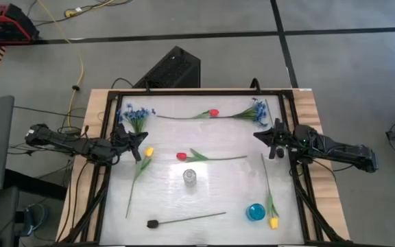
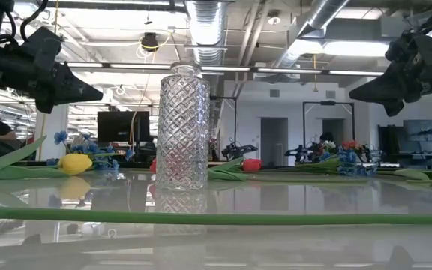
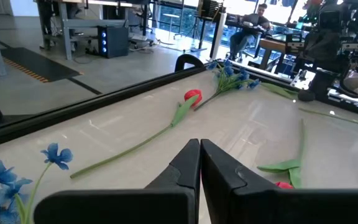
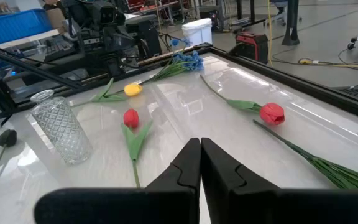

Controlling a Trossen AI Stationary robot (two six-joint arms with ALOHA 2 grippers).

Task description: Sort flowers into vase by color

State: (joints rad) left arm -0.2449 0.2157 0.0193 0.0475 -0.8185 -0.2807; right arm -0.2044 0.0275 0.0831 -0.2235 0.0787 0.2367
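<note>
The flowers lie flat on the white table. Blue sprays rest at the far left [image 1: 134,115] and far right [image 1: 256,111]. One red tulip [image 1: 213,112] is at the far edge, another [image 1: 181,156] lies mid-table. A yellow tulip [image 1: 148,151] lies at the left, a second [image 1: 273,222] near right. The black-headed stem [image 1: 153,223] lies along the near edge. A clear cut-glass vase [image 1: 190,177] stands upright at centre, and a small blue vase [image 1: 255,212] stands near right. My left gripper [image 1: 141,145] hovers shut above the left yellow tulip. My right gripper [image 1: 258,135] hovers shut near the right blue spray.
A black frame [image 1: 106,158] rims the table on all sides. Both arms hang above the surface in the low view, left gripper [image 2: 96,93] and right gripper [image 2: 355,91], with the glass vase [image 2: 183,127] between them. A person [image 3: 253,25] sits in the room beyond.
</note>
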